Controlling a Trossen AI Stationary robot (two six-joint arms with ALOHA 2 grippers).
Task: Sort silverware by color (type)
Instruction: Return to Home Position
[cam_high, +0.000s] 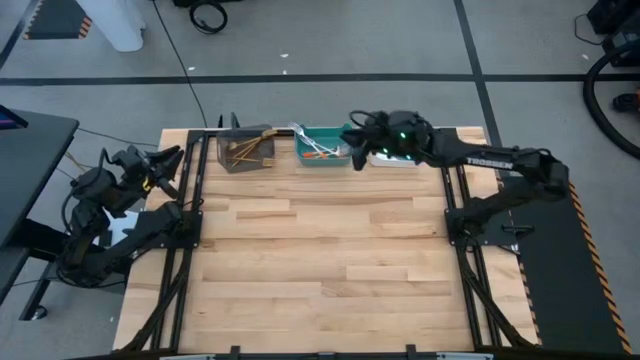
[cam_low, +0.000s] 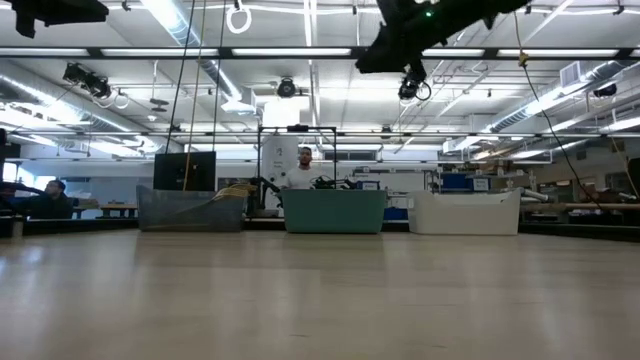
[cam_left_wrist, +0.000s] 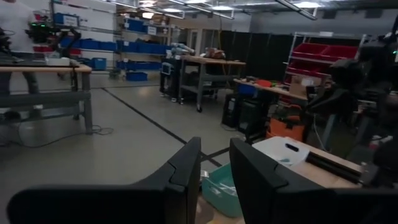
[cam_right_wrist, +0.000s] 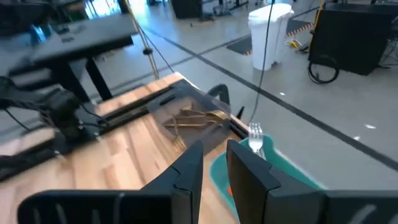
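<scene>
Both sets of jaws are loose, with only a narrow gap and nothing pinched between them. The right gripper hangs in the air over the far edge of the table, about where the teal bin meets the white one. The left gripper sits by the table's far left corner, aimed toward the bins.

Biggest thing first: the wooden table has no cutlery lying loose on the boards that I can spot. The right arm reaches in from the right side along the far edge, and from table level its gripper is way up above the bins. The left arm is folded up off the left side.

Three bins sit in a row along the far edge. The grey bin is on the left, the teal bin is in the middle just beside it, and the white bin is on the right, mostly hidden under the right gripper, so I can't see what's in it.

The gold forks lie in a crisscross heap inside the grey bin. The orange-handled forks are in the teal bin, with one set of silver tines poking up at its rim in the right wrist view.

A person stands in the room beyond the table.
</scene>
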